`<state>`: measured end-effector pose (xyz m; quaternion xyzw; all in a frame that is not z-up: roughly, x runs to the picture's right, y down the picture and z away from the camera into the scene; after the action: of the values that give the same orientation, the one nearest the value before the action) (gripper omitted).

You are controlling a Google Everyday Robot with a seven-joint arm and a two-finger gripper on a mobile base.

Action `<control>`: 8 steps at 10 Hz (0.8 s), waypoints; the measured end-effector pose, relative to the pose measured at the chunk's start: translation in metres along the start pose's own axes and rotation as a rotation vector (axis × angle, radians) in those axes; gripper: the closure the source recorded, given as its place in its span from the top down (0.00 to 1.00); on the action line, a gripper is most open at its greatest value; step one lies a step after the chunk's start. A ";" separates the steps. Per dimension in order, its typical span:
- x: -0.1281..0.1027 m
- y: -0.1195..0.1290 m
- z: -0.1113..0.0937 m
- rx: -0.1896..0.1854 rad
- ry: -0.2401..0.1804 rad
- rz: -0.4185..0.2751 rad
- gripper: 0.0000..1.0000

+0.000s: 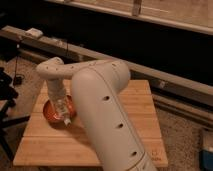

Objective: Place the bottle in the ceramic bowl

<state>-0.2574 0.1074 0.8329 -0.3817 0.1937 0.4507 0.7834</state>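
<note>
At the far left edge I see dark stand legs [6, 100] on the floor. A long low ledge [170, 87] runs behind the scene, and on its left end sits a small pale box [34, 32].

On the left part of the wooden bench [137, 107] is the ceramic bowl [46, 113], orange-red and shallow. Its left side and a strip of its right side show, because the claw comes down in front of the middle. The claw [62, 107] hangs low over the middle of the bowl, pointing down and slightly to the right.

The claw is opening around the bottle [65, 118]. The bottle's upper end disappears into the claw. Its whitish lower end hangs steeply, tilted a little to the right, at the bowl's near right rim. I cannot tell whether that lower end touches the bowl or hangs just clear of it.

Right of that, the thick white arm [107, 115] rises from the bottom of the view and covers the middle of the bench. Further right the bench's slats lie bare, and at the far right edge a bluish bin [207, 150] stands on the floor.
</note>
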 end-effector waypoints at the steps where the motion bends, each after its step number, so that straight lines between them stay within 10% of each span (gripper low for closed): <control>1: -0.002 0.000 -0.002 0.003 -0.009 -0.004 0.52; 4: -0.009 0.007 -0.004 0.016 -0.027 -0.026 0.77; 8: -0.020 0.006 -0.007 0.027 -0.071 -0.028 0.78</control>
<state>-0.2726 0.0931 0.8386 -0.3575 0.1665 0.4500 0.8012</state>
